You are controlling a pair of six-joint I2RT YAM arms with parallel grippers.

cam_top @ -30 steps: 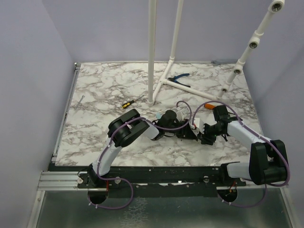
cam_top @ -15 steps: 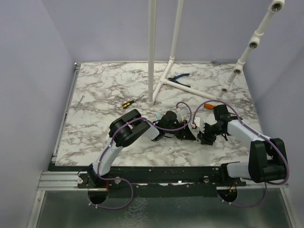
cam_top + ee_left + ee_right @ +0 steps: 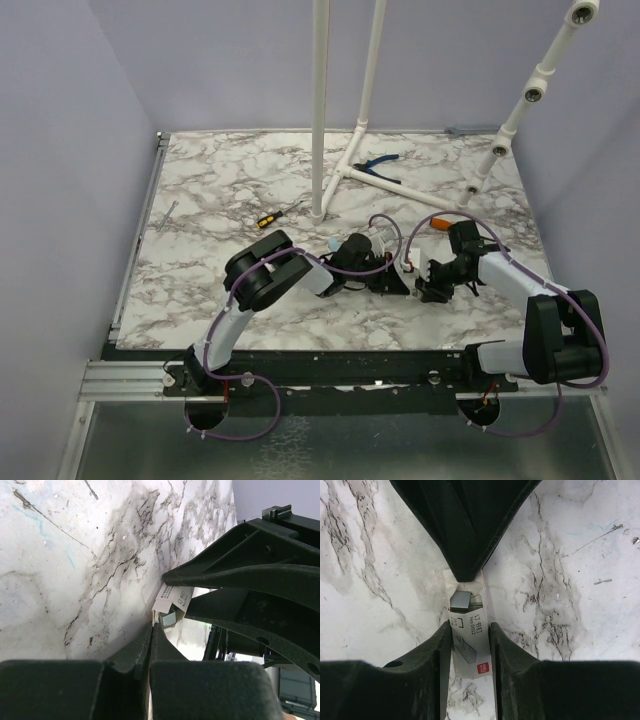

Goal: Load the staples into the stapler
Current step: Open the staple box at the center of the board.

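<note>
A small white staple box (image 3: 469,647) with printed labels is gripped between my right gripper's (image 3: 470,626) fingers, low over the marble table. A grey strip of staples (image 3: 461,600) pokes out of its open end. My left gripper (image 3: 152,626) is shut, tips pinching the box's white end flap (image 3: 468,586). The box (image 3: 173,599) and staples (image 3: 168,619) also show in the left wrist view. In the top view both grippers (image 3: 398,283) (image 3: 422,285) meet tip to tip right of the table's centre, towards the front. A small pale blue-green stapler (image 3: 332,243) lies behind the left arm.
A yellow-handled screwdriver (image 3: 272,217) lies left of centre. An orange-handled screwdriver (image 3: 440,224) lies behind the right arm. Blue-handled pliers (image 3: 378,163) and a white pipe frame (image 3: 345,172) stand at the back. Purple cables loop over both wrists.
The arms and the two grippers with the box have hardly moved. Both grippers have closed further.
</note>
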